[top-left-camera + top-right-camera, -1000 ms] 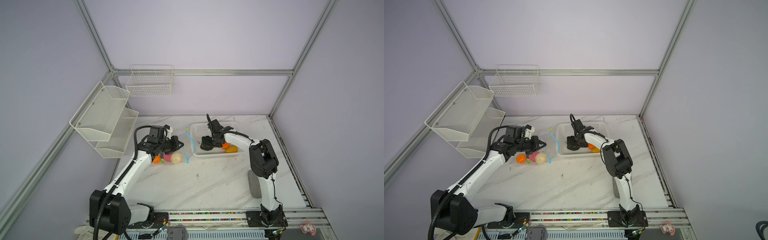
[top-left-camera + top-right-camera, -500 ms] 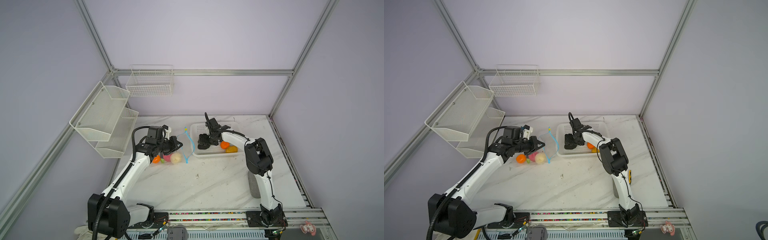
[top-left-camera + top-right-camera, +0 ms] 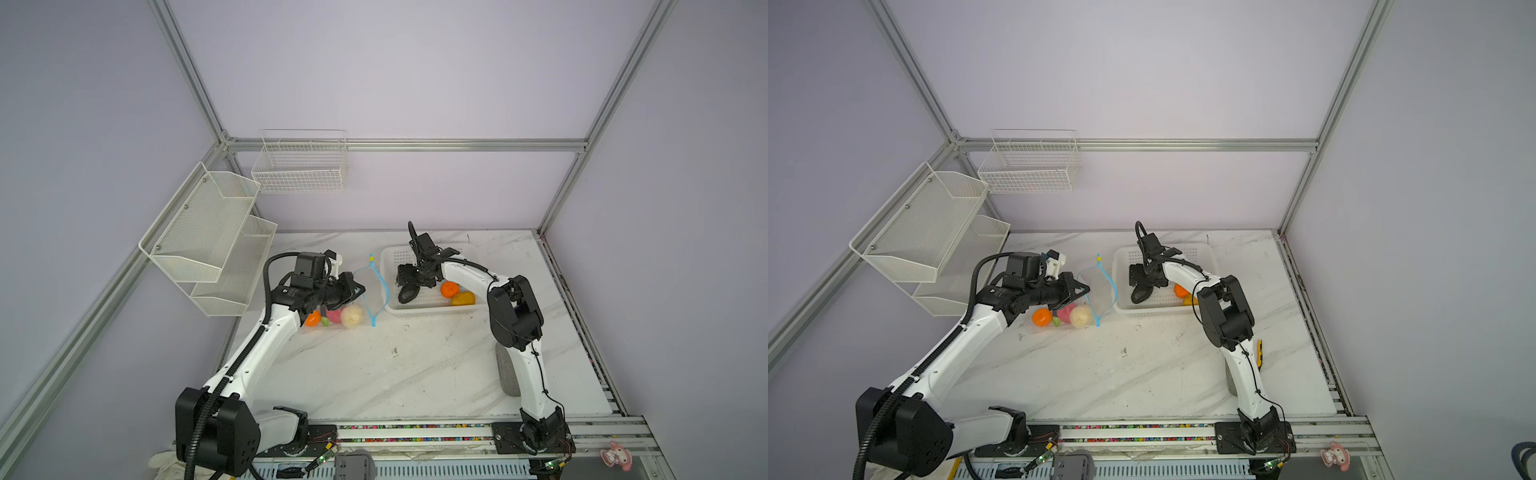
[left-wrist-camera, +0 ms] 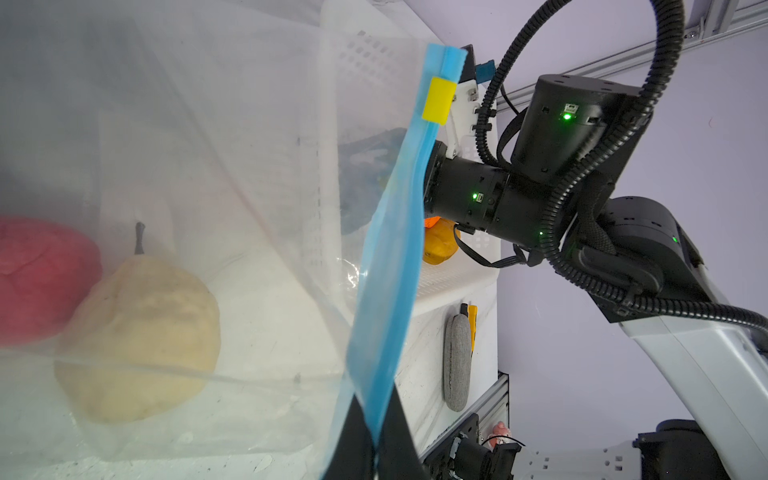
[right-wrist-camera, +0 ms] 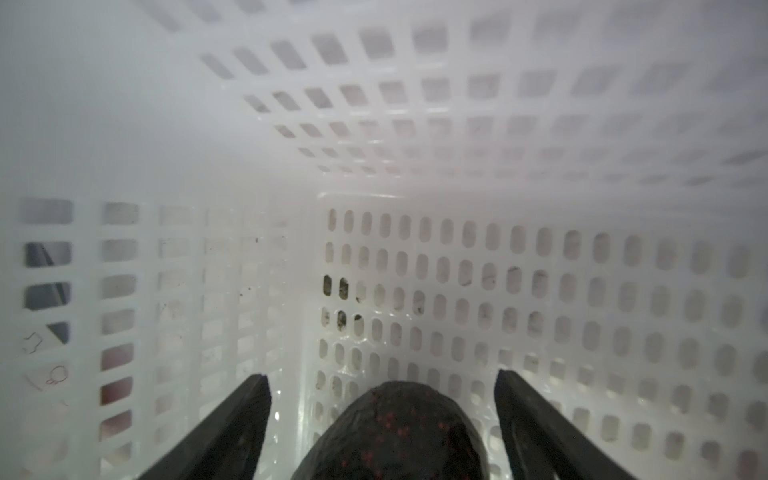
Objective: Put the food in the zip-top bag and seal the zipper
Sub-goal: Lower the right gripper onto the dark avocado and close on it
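Left gripper clamped on the zipper, bag mouth agape. Right gripper jaws wide, straddling black lump in basket, gaps both sides.

Bag: clear floppy plastic bag is lying open toward three o'clock.
Zipper: light-blue strip is gaping unsealed, yellow slider at its twelve o'clock end.
Inside: orange ball, pink bumpy ball and cream pear are resting.
Outside: black lump, second orange ball and yellow-brown oval are sitting at three o'clock.
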Robot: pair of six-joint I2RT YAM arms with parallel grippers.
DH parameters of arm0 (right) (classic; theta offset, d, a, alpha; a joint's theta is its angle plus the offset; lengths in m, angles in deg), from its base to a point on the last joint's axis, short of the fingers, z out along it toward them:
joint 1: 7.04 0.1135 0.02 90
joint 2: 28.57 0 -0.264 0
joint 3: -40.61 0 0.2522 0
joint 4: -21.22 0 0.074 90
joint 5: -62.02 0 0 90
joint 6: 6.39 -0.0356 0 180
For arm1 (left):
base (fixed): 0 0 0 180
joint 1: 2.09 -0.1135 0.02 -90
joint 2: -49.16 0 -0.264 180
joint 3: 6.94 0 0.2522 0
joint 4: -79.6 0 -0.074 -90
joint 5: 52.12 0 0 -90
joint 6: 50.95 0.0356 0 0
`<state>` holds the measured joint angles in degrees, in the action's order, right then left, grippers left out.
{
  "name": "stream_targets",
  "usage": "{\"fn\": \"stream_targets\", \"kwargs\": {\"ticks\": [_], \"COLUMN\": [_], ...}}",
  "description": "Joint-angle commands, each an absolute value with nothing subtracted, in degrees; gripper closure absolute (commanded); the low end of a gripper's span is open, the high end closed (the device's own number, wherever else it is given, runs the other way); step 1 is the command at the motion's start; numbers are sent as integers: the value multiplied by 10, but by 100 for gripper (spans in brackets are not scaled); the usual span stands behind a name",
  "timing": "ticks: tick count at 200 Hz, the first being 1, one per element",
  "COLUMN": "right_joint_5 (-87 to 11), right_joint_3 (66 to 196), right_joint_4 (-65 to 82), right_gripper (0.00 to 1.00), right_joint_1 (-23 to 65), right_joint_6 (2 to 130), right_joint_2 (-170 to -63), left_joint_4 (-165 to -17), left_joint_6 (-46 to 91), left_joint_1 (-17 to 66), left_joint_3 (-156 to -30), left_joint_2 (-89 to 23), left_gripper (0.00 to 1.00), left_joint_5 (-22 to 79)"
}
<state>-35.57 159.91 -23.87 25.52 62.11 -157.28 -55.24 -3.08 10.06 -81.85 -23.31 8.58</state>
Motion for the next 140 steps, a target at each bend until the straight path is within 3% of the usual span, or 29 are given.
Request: {"fn": "stream_targets", "kwargs": {"ticks": [1, 95, 140], "right_joint_5": [-275, -296, -303], "right_joint_3": [1606, 1543, 1545], "right_joint_4": [-294, -289, -278], "right_gripper": [12, 11, 21], "right_joint_1": [265, 279, 279], "right_joint_6": [630, 619, 617], "right_joint_2": [-1554, -1529, -1533], "left_joint_4": [-558, -558, -559], "left_joint_6": [-16, -13, -13], "left_joint_1": [95, 95, 95], "left_joint_3": [-799, -807, -810], "left_joint_2": [-212, -225, -229], "left_gripper": [100, 100, 100], "left_joint_5": [87, 80, 76]}}
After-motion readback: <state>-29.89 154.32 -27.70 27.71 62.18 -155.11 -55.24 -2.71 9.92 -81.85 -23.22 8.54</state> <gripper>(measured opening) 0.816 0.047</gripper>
